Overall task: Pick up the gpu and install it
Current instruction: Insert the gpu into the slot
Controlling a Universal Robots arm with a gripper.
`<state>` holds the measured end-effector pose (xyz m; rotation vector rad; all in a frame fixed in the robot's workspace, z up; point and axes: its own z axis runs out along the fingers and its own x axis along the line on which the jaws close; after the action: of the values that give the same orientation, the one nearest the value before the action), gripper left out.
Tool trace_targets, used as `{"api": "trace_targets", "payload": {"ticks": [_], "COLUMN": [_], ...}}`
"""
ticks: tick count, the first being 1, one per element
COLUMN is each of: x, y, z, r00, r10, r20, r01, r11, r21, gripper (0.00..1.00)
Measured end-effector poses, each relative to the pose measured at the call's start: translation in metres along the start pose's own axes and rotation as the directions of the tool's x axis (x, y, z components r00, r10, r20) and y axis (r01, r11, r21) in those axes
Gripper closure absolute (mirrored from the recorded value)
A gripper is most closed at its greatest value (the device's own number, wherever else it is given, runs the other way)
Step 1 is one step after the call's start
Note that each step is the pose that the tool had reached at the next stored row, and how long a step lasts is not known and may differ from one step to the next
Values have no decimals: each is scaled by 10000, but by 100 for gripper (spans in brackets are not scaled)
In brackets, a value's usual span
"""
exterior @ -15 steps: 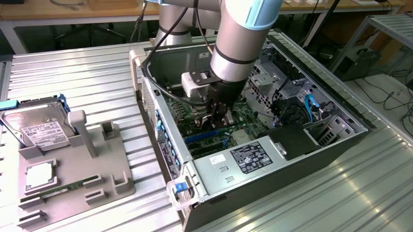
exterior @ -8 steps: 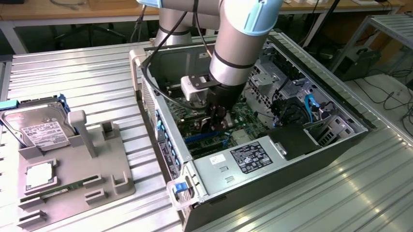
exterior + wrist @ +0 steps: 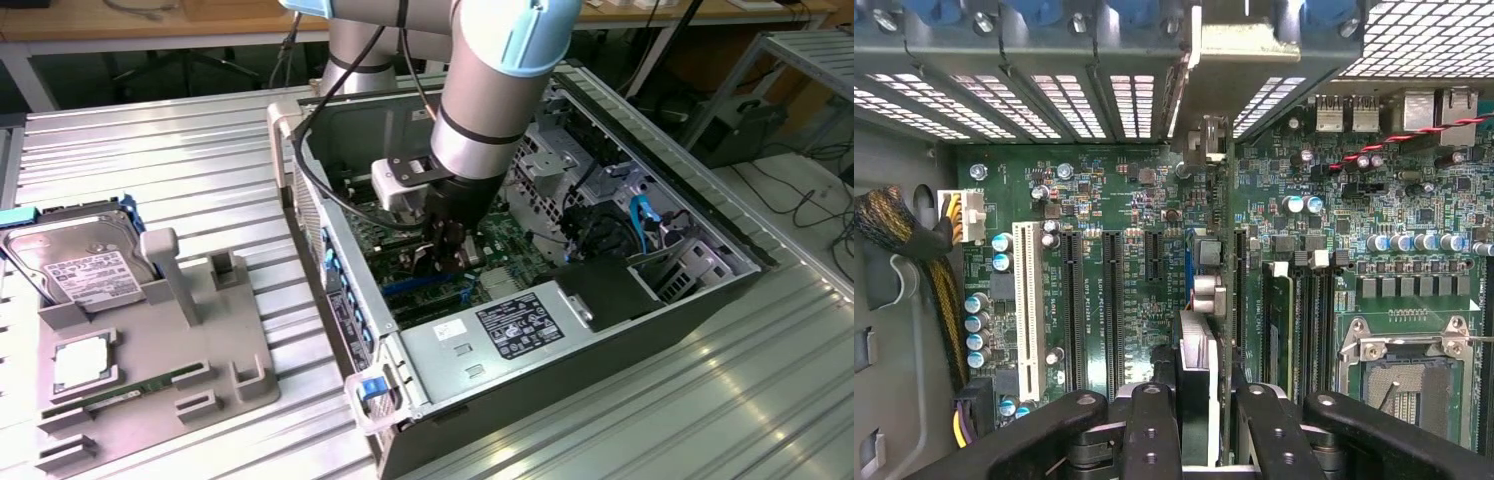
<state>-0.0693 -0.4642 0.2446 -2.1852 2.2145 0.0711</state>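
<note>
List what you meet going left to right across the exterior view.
Hard drive → grey fixture → computer case → gripper with the gpu inside the case → black cables on the floor.
</note>
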Motion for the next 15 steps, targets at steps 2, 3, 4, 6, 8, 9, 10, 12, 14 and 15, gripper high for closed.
{"api": "trace_targets", "payload": {"ticks": [2, 3, 4, 6, 8, 9, 10, 12, 14, 15], "x": [0, 0, 1, 7, 10, 12, 18, 49, 59, 58], "y": [0, 0, 1, 3, 2, 4, 6, 12, 17, 19], "z": [2, 4, 11, 27, 32, 33, 34, 32, 34, 34], "r00": [10000, 10000, 10000, 10000, 10000, 10000, 10000, 10000, 10000, 10000], "r10": [0, 0, -1, 1, 1, 1, -1, 0, 1, 0], "r20": [1, 2, 4, 2, 1, 0, 2, 5, 9, 11], "r01": [0, 0, 1, -1, -1, -1, 1, 0, -1, 0], "r11": [10000, 10000, 10000, 10000, 10000, 10000, 10000, 10000, 10000, 10000], "r21": [1, 1, 2, 1, 0, 0, 1, 0, 1, 1], "gripper": [72, 72, 72, 72, 72, 72, 72, 72, 72, 72]}}
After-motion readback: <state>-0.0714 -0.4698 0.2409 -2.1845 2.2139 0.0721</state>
